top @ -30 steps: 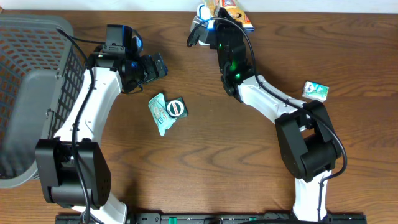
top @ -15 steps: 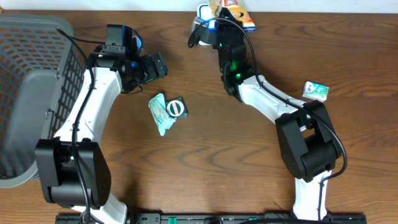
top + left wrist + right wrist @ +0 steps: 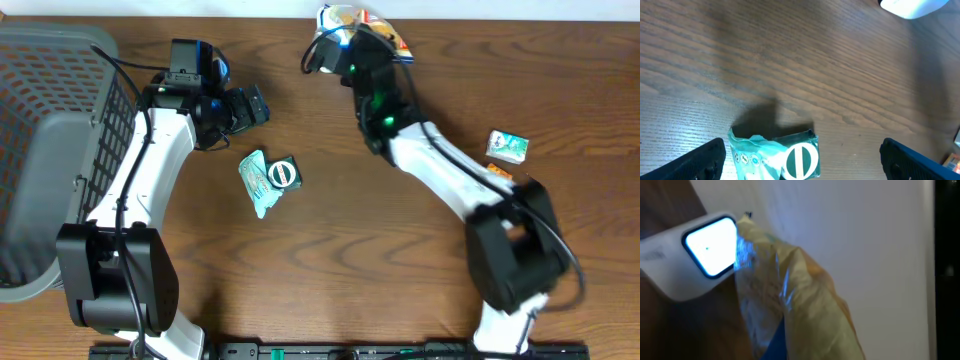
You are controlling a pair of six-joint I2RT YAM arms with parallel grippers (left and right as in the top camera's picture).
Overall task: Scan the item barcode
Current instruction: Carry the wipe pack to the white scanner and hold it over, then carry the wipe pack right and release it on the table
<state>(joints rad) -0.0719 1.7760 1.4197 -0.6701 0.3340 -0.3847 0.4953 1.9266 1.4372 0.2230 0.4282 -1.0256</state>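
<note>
**snack bag up at the scanner, right hand had it**

in the overhead view the right gripper was stretched out to the 12 o'clock edge of the table. its jaws were closed on a crinkly yellow-orange snack bag. the bag stuck out at roughly 2 o'clock from the fingertips, off the wood. the white scanner sat at about 10 o'clock from the hand. in the right wrist view its lit window was right up against the top corner of the bag, with blue light spilling onto the plastic. touching or just a hair apart, couldn't tell. no barcode was readable from any view.

the left gripper hung over the table with its jaws spread wide and nothing between them. a teal packet lay flat on the wood at about 6 o'clock from it in the overhead view, clear of both fingers.

other stuff: a small green packet lay out toward 3 o'clock, well apart from both hands, and a grey mesh basket sat at the 9 o'clock edge.
</note>
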